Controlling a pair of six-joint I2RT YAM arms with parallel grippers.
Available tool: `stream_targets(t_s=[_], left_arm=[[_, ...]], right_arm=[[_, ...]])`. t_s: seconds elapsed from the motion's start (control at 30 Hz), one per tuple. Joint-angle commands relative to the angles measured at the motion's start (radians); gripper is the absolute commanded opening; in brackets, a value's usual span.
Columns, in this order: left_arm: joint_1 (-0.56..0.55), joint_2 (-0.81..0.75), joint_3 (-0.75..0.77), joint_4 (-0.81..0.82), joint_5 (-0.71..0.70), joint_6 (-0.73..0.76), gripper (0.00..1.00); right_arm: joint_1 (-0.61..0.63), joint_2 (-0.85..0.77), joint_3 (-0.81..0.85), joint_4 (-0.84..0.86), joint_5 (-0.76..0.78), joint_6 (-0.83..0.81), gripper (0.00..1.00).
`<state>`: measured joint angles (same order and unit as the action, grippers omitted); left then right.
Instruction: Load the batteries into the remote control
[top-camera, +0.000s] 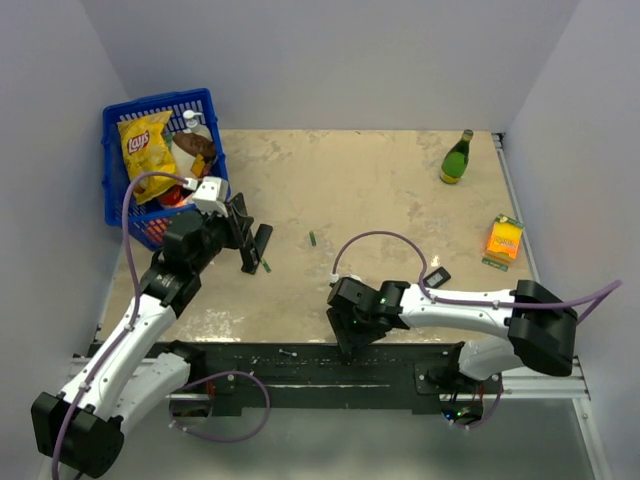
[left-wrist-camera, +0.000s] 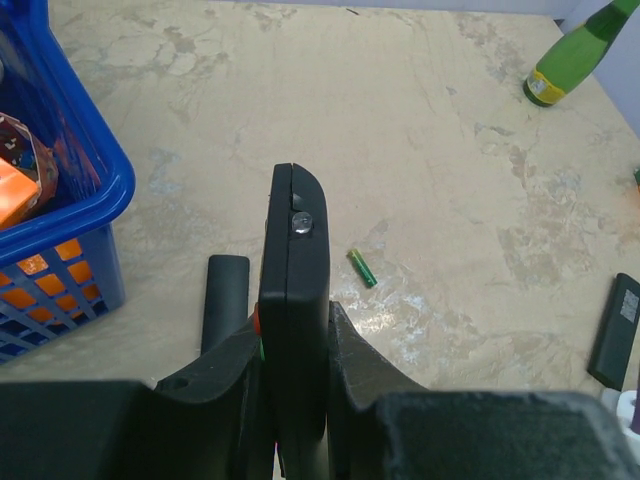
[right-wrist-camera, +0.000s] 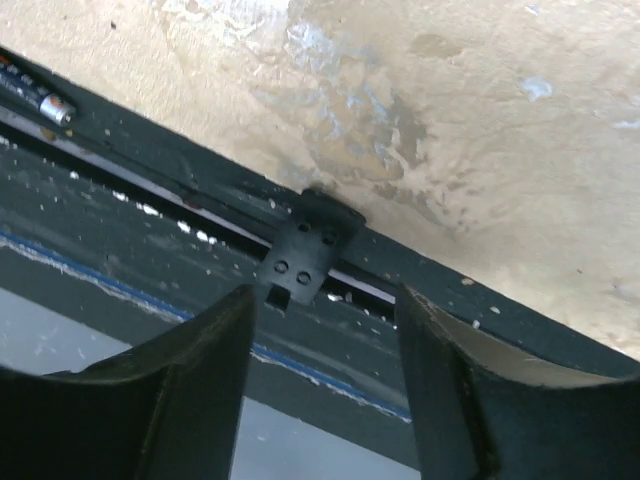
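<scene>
My left gripper is shut on the long black remote control and holds it on edge above the table. A small round metallic spot shows on the remote's upper side. A short black bar lies just left of it. A thin green cylinder lies on the table to the right of the remote's tip. My right gripper is open and empty over the black front rail. A dark battery with a pale end lies on that rail to its left.
A blue basket of snacks stands at the back left. A green bottle stands at the back right and an orange box lies right. A small flat black piece lies near the right arm.
</scene>
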<state>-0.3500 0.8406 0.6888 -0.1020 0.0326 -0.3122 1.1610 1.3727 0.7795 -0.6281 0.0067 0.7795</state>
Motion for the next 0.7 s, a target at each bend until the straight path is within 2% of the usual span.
stream_targets(t_s=[0.0,0.1,0.5,0.6,0.67], left_arm=[[-0.001,-0.040,-0.003,0.024,-0.020,0.036,0.00],[-0.003,-0.041,-0.005,0.024,-0.017,0.035,0.00],[-0.001,-0.038,-0.006,0.025,-0.005,0.032,0.00],[-0.001,-0.037,-0.008,0.027,-0.003,0.032,0.00],[-0.001,-0.034,-0.009,0.025,-0.003,0.032,0.00]], right_arm=[[0.006,0.029,0.001,0.068,-0.005,0.066,0.59],[0.006,0.049,-0.020,0.116,-0.025,0.076,0.54],[0.006,0.103,-0.106,0.226,-0.065,0.106,0.45],[0.008,0.114,-0.117,0.264,-0.079,0.107,0.37],[0.006,0.112,-0.105,0.266,-0.076,0.103,0.27]])
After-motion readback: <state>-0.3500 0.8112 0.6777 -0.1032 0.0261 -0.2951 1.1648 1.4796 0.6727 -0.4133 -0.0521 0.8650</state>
